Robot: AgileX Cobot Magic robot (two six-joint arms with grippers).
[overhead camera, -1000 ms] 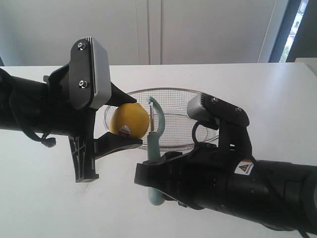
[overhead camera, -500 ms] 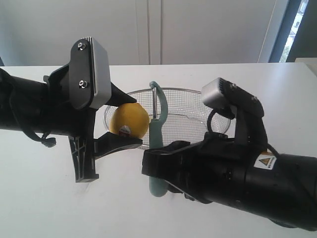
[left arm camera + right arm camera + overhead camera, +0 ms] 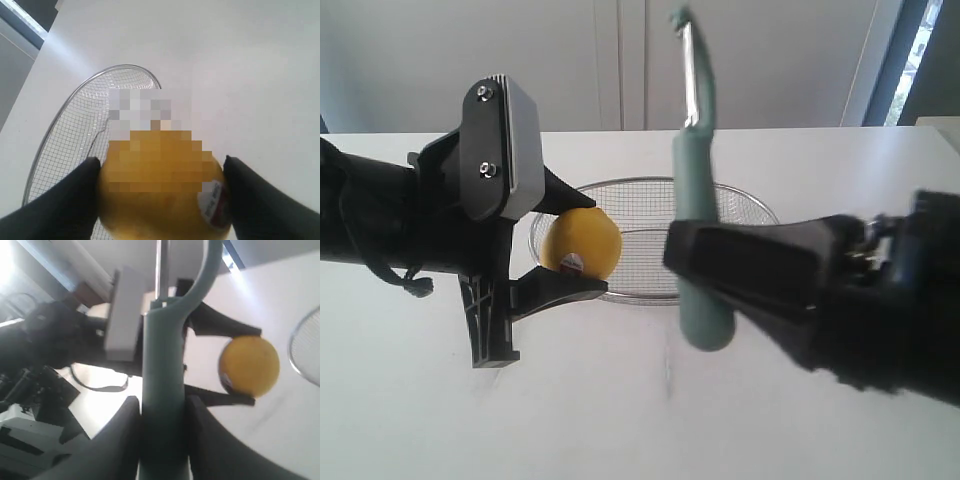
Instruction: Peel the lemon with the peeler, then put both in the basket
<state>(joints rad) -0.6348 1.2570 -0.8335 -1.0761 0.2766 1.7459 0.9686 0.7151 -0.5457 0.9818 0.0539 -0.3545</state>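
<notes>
The yellow lemon (image 3: 582, 243) with its red-and-white sticker hangs above the table, pinched between the black fingers of my left gripper (image 3: 570, 245). In the left wrist view the lemon (image 3: 160, 200) fills the gap of that gripper (image 3: 161, 192). The pale teal peeler (image 3: 697, 190) stands upright, blade at the top, its handle clamped in my right gripper (image 3: 705, 275), to the right of the lemon and well above it. In the right wrist view the peeler (image 3: 164, 390) sits between the jaws of the right gripper (image 3: 164, 420), with the lemon (image 3: 249, 366) beyond. The wire basket (image 3: 650, 195) lies behind both.
The white table (image 3: 620, 400) stretches below both arms. The left arm's grey camera block (image 3: 505, 150) stands above the lemon. A white wall and a window strip lie at the back.
My right gripper has risen and come closer to the camera with the peeler, whose head now stands far above the lemon. The left arm and lemon have not moved.
</notes>
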